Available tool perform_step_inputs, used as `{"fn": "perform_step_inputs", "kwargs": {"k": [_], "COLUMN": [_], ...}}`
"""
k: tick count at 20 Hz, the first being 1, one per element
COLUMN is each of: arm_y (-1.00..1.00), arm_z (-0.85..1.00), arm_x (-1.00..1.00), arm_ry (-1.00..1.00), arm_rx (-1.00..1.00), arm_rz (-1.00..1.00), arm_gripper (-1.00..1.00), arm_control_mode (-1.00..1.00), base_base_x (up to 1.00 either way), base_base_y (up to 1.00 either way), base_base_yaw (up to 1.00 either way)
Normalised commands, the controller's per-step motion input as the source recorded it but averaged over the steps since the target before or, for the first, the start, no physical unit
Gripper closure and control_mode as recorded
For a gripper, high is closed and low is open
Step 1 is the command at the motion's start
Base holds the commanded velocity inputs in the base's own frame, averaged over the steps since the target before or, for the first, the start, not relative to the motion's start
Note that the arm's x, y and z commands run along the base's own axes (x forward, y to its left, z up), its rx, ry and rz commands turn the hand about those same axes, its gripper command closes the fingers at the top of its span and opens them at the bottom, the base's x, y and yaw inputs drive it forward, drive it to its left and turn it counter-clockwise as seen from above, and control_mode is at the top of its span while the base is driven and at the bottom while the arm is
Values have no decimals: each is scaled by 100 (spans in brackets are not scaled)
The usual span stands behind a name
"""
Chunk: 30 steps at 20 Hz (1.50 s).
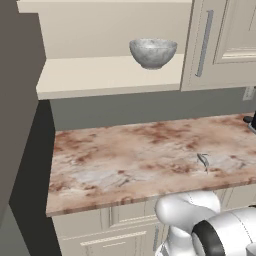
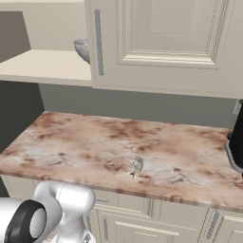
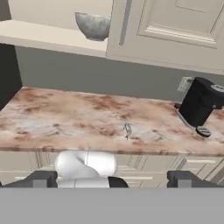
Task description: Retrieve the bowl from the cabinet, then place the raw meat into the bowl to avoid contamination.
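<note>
The claw (image 3: pixel 111 179) is hanging low in front of the counter (image 3: pixel 65 118), its two dark fingertips (image 3: pixel 41 178) spread wide apart with nothing between them, looking forward and up at the work ahead. The bowl (image 1: pixel 153 52) is sitting upright on the open shelf of the cabinet (image 1: pixel 100 75), well above the claw and a little to its left, far ahead of it, tucked just beside the edge of the closed cabinet door (image 3: pixel 166 30) with its long grey handle (image 3: pixel 126 17). That side of the cabinet is already standing open, so as far as the pictures show, access to the bowl is there, but the bowl itself is untouched and not yet retrieved. On the reddish marble counter, straight ahead of the claw and lower than the shelf, a small pale greyish item (image 3: pixel 127 129) is lying; it is too small to identify with any certainty, and it may be the raw meat. A black appliance (image 3: pixel 199 105) is standing on the counter ahead and to the claw's right. In my judgement the task is at its start: the reach up to the shelf, the grasp of the bowl, setting it on the counter and moving the meat into it are all still waiting.
</note>
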Motion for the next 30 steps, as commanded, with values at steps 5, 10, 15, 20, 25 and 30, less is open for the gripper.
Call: {"fn": "perform_step_inputs", "kwargs": {"k": [5, 10, 15, 20, 25, 30], "arm_y": [-8, -13, -16, -1, 0, 0], "arm_z": [60, 40, 12, 0, -4, -13], "arm_x": [38, 33, 26, 1, 3, 7], "arm_ry": [-12, -16, -17, -9, -1, -10], "arm_rx": [-2, 0, 0, 0, 0, 0], "arm_rz": [-13, -9, -2, 0, 0, 1], "arm_gripper": [-100, -100, -100, -100, -100, -100], "arm_control_mode": [-100, -100, -100, -100, -100, -100], "base_base_x": [0, 0, 0, 0, 0, 0], "base_base_y": [0, 0, 0, 0, 0, 0], "base_base_yaw": [0, 0, 0, 0, 0, 0]}}
